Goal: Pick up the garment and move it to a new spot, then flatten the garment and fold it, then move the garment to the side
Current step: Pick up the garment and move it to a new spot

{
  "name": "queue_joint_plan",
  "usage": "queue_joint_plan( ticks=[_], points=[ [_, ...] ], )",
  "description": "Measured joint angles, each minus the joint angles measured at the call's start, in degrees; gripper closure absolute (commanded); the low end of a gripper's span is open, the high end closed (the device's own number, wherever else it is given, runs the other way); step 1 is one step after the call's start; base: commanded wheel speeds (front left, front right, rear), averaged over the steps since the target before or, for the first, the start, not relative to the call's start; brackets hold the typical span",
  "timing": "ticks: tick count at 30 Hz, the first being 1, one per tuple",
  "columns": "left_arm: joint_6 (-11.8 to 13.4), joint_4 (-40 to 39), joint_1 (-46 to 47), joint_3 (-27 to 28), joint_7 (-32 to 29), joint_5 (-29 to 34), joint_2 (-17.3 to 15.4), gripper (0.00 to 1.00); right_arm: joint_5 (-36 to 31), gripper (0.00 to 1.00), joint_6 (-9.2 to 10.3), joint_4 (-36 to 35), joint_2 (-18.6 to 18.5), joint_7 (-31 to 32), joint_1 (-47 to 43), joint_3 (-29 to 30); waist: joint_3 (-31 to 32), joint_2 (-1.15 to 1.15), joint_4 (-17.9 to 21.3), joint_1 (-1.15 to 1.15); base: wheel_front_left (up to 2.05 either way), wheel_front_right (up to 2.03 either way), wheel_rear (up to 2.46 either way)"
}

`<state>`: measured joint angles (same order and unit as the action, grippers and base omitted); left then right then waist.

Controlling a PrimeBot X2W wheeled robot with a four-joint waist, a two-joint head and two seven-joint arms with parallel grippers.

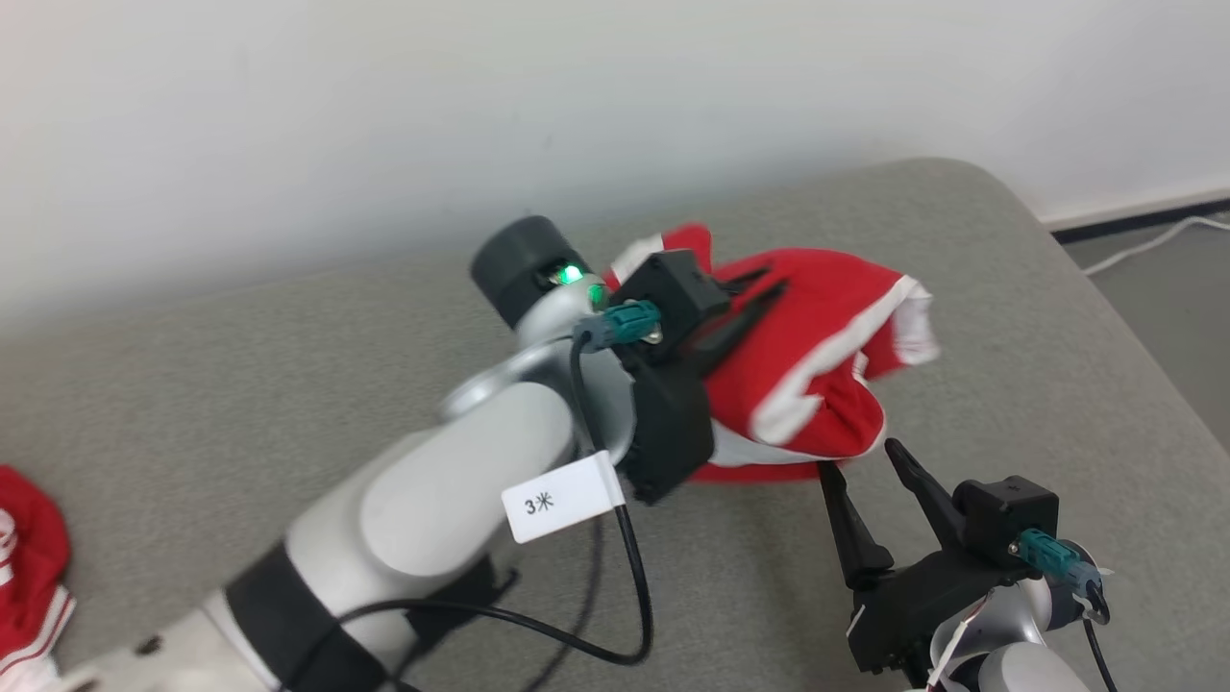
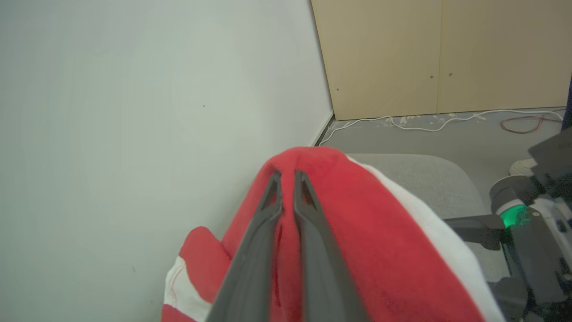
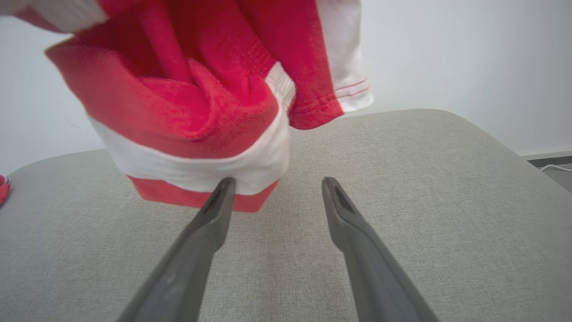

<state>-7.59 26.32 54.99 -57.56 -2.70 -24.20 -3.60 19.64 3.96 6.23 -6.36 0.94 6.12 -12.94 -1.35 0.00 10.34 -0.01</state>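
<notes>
The garment is red with white stripes, bunched and hanging above the grey cushioned surface. My left gripper is shut on the garment's upper folds; in the left wrist view its two fingers pinch the red garment at the left gripper's tips. My right gripper stands open just below and in front of the cloth. Seen from the right wrist, the right gripper has nothing between its fingers, the left fingertip close to the garment's hanging hem.
Another red and white cloth lies at the surface's left edge. A white wall runs behind the surface. To the right the surface rounds off toward the floor, where a white cable lies. A wooden cabinet stands beyond.
</notes>
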Motion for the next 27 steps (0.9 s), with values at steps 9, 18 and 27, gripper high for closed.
queue_joint_plan(
  ticks=[9, 18, 27],
  points=[
    [0.0, 4.3, 5.7, -14.3, 1.5, 1.4, -11.5, 1.0, 0.6, 0.0, -0.01, -0.6, 0.8, -0.4, 0.8, 0.0, -4.2, 0.0, 5.6, 0.01, 0.0, 0.0, 0.0],
    [0.0, 17.1, 6.2, -16.5, 2.3, -0.2, -14.3, 0.0, 1.2, 0.0, -0.01, 2.1, 1.1, -1.7, 3.9, 0.8, -9.0, 0.01, 5.0, 0.02, 0.0, 0.0, 0.0],
    [1.4, 18.4, 2.0, -8.9, 9.2, -7.2, -12.4, 0.0, 1.2, 0.0, 0.0, 3.7, 0.5, -2.3, 3.8, 1.8, -6.5, 0.01, 0.8, 0.01, 0.0, 0.0, 0.0]
  ],
)
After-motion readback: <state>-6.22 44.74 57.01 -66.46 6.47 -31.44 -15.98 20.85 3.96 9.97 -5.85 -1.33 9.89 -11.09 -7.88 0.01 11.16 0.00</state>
